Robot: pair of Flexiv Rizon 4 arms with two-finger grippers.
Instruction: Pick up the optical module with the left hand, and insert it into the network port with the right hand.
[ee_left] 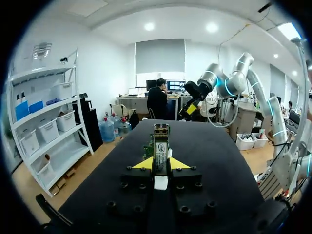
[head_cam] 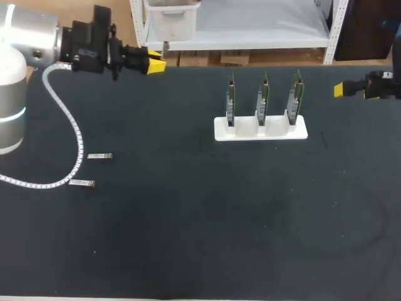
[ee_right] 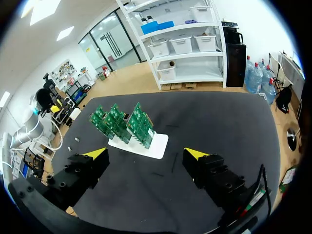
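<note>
Left end effector (ee_left: 161, 163) pinches the optical module (ee_left: 160, 152) between its yellow tips. The module sticks out ahead of the tips, over the far left edge of the big black bench (head_cam: 200, 238). Right end effector (ee_right: 146, 155) has its tips spread wide with nothing between them, and it hangs over the far right side. A white stand (head_cam: 260, 130) sits on the bench between the two arms. Three green boards (head_cam: 263, 100) stand upright in it, side by side. Two more small modules (head_cam: 100, 156) lie flat beside the left arm's white cable (head_cam: 70, 125), well apart from the stand.
</note>
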